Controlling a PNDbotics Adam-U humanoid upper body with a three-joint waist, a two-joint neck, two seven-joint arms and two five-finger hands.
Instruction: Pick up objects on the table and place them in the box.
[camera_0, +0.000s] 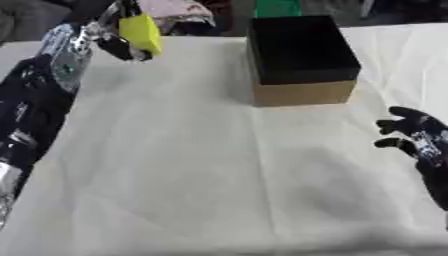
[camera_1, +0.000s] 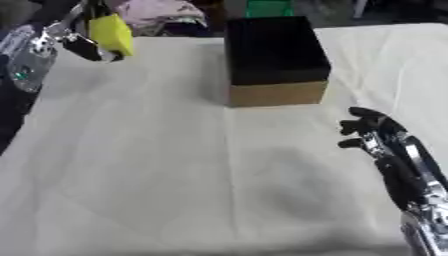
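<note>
While raised, yellow block (camera_0: 141, 32) in left hand (camera_0: 118, 46).

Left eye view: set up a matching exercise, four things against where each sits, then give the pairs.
Things:
1. yellow block
2. box
3. left hand
4. right hand

Places or states:
A. on the table, at the far middle, top open
B. low over the cloth at the right edge, holding nothing
C. held up off the table at the far left
D. raised at the far left, curled on something yellow

Pairs: 1-C, 2-A, 3-D, 4-B
</note>
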